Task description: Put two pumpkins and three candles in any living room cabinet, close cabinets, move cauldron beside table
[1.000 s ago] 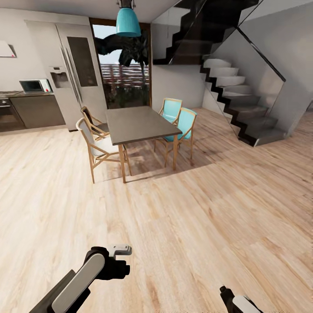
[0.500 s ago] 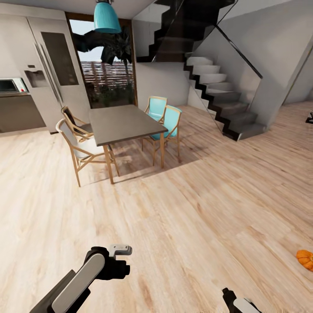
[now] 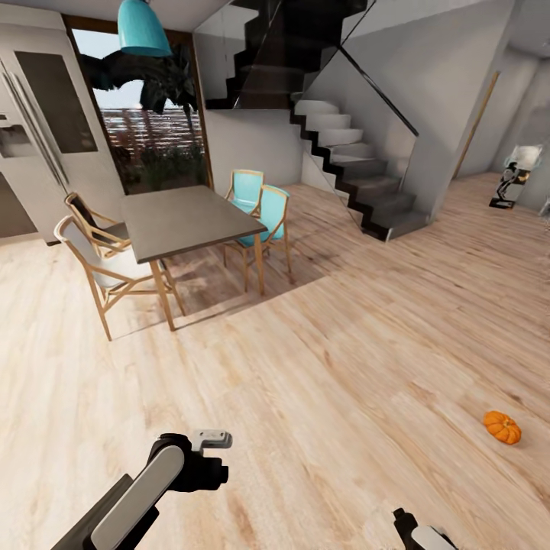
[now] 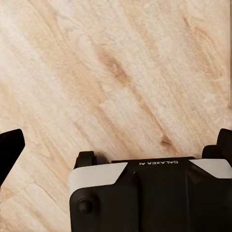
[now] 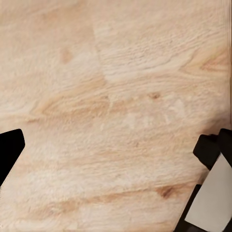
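Search step: one pumpkin (image 3: 502,427) lies on the floor (image 3: 321,382) at lower right — approach it next; you cannot tell either gripper's opening — nothing held.

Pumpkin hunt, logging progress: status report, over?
Left gripper low over bare floor, jaw state unclear. One pumpkin on floor, ahead right. Path to it clear.

Pale wood floor (image 3: 321,367), grey dining table (image 3: 183,218) with chairs, dark staircase (image 3: 344,168) behind.
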